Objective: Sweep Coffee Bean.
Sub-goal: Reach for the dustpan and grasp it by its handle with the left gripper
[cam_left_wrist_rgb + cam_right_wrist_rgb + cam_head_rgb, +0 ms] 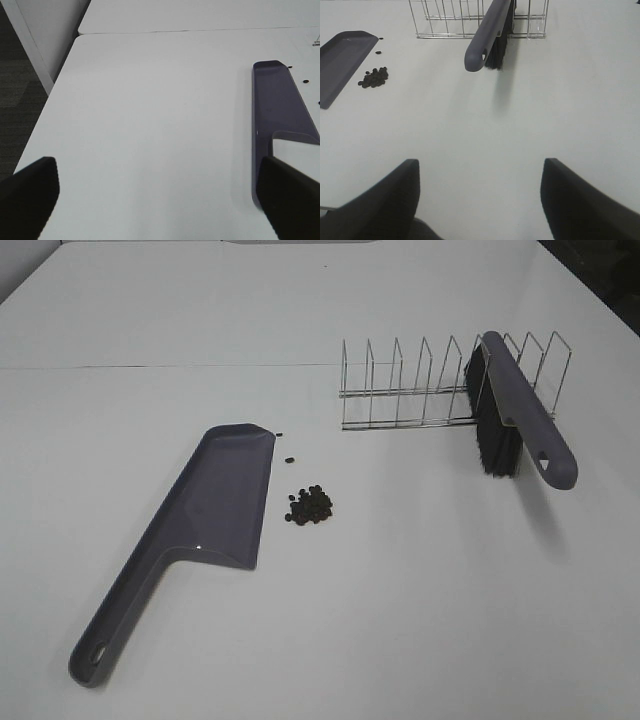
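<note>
Coffee bean (310,506) pile: small dark heap on the white table (400,640), just beside the right long edge of the dustpan (215,510) but apart from it; two strays lie farther off, near the pan's far right corner.

Brush (515,405): well apart from the pile, to the far right, propped across the wire rack (400,390); long axis runs far to near, handle end jutting out toward the near side, bristles hanging below.

Dustpan: long axis slants from far to near-left, handle nearest the left side.

Judgement — the coming move turns on the brush, and the right arm is the nearer one; the handle end points roughly back at it.

Right gripper (480,197): fingers partly open, nothing between them.

Left gripper (160,195): wide apart and empty, with the pan just beside its right finger.

Hard to make out:
- neither gripper shows in the high view
- the left wrist view cuts the pan at the frame edge and misses the main heap — only a speck or two shows
- which edge of the pan is the open lip, I cannot tell
- whether the bristle tips touch the table is unclear
</note>
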